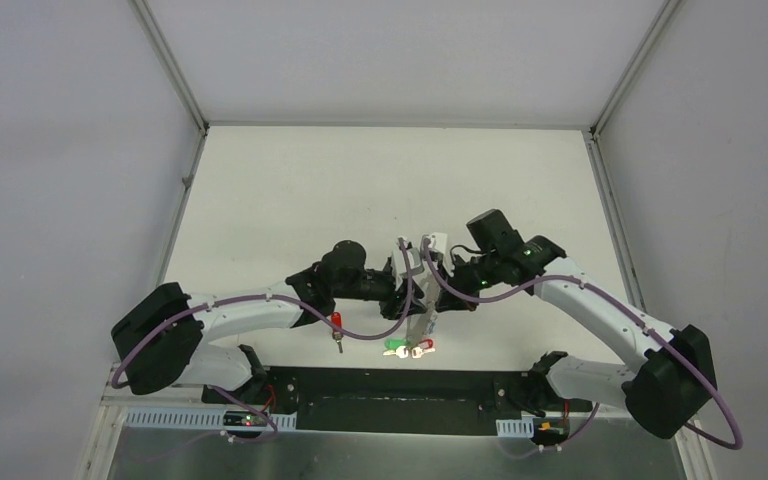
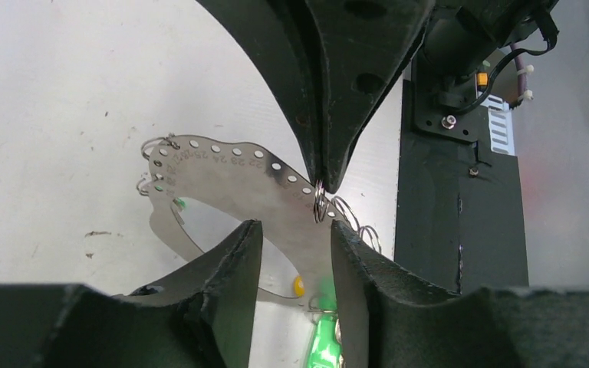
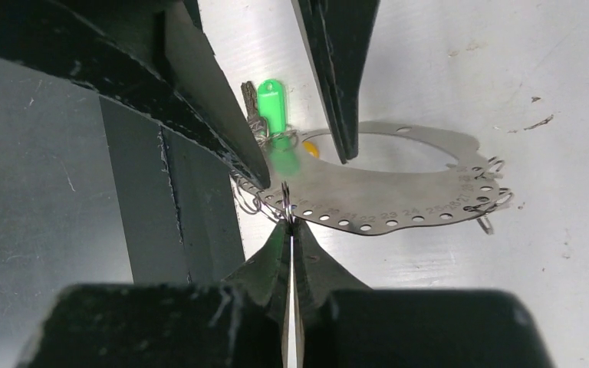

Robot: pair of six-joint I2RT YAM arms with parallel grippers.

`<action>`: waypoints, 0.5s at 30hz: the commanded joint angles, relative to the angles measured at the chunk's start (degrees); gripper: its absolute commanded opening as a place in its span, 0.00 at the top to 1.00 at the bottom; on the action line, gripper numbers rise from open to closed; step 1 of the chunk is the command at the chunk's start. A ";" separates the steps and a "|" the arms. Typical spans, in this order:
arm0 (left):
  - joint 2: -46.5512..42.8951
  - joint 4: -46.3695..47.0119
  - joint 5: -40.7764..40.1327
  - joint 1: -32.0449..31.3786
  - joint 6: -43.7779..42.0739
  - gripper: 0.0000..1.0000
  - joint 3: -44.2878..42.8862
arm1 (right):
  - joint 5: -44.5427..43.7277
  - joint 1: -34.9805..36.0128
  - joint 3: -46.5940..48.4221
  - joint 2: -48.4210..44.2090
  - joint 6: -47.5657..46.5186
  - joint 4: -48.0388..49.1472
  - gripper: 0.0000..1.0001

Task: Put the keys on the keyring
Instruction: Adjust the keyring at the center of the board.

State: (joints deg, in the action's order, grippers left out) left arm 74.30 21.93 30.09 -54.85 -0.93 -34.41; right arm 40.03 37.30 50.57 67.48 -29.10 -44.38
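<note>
Why held so: my right fingers (image 3: 310, 257) were clenched flat together on a split ring (image 3: 285, 198) at the punched rim of the keyring (image 3: 399, 195). I judged that this pinned the small loop steady and kept the rim raised off the table (image 3: 544, 69).
Left fingers: my left fingers (image 2: 230, 261) stood parted and released, one on each side of the keyring's flat band. I could not tell whether either one brushed an edge.
Reason for the straddle: I judged that the left pair was set there to brace the keyring or to take a fresh hold, while the right pair kept the split ring.
Keyring against fingers: the band ran between my left fingertips. One tip sat outside the rim and the other over the central opening. The pinched split ring lay just beyond those tips, directly at the meeting point of my right ones.
Keys: a green key (image 3: 272, 103) lay beside the left fingers, apparently hooked to the keyring. A red key (image 1: 337, 321) lay well apart, under my left arm.
Next need: I judged that a loose key had yet to be threaded on.
</note>
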 commanded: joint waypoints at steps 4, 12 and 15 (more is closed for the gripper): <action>2.69 8.56 3.77 -1.47 -1.11 0.71 -1.82 | 0.58 0.37 0.17 -4.09 -1.49 1.02 1.00; 3.92 8.48 4.83 -2.13 -1.09 0.78 -2.91 | 1.09 0.40 0.10 -3.61 -1.66 1.03 1.00; 3.32 8.40 3.96 -2.17 -1.03 0.73 -2.87 | 1.10 0.33 0.06 -3.34 -1.81 0.95 1.00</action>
State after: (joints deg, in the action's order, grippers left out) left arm 78.22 27.09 33.45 -56.31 -1.13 -34.92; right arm 39.70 37.36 50.41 65.06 -29.67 -44.49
